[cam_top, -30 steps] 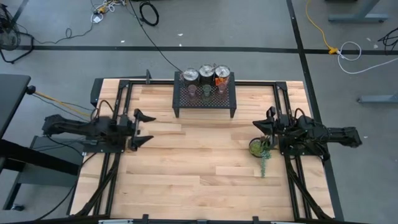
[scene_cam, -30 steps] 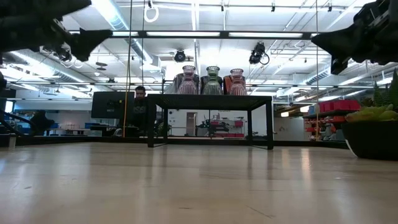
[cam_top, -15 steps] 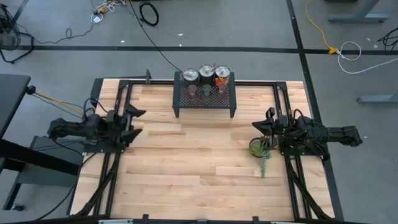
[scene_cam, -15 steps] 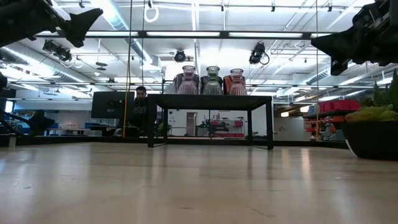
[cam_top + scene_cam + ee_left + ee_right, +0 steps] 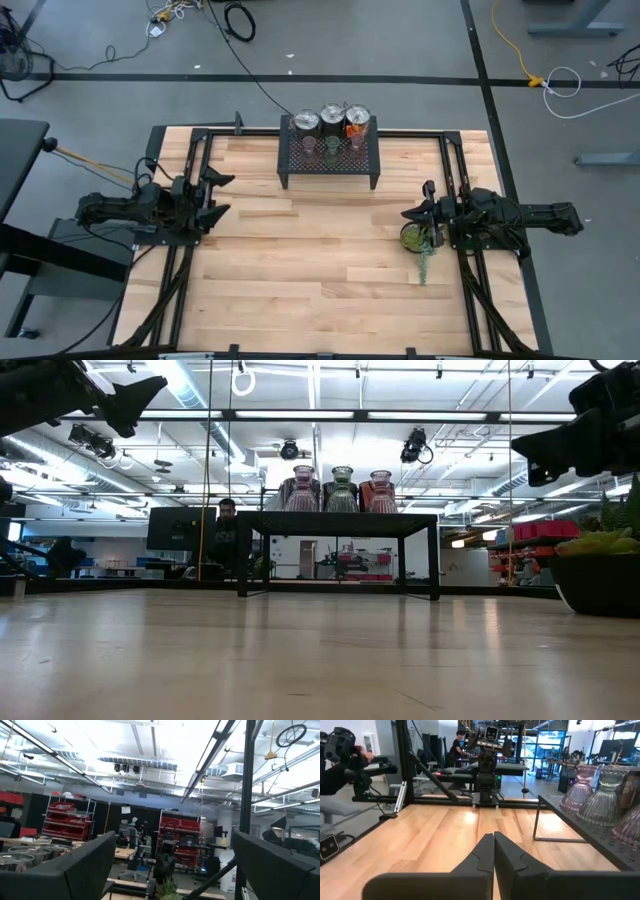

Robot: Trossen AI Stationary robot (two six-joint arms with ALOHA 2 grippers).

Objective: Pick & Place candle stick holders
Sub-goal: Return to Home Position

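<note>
Tough to read from above: the candle stick holders (image 5: 332, 146) are faint specks on the black mesh shelf (image 5: 330, 168), top centre, before the tins (image 5: 332, 115). The low view shows them ribbed and translucent: pink, green, pink. Left gripper (image 5: 222, 195), mid-left, fingers spread; right gripper (image 5: 410, 213), mid-right, pinched together.

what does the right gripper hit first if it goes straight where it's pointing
Way looks free over the table; the right gripper, jaws shut, would probably first meet the left gripper opposite, height unclear.
</note>
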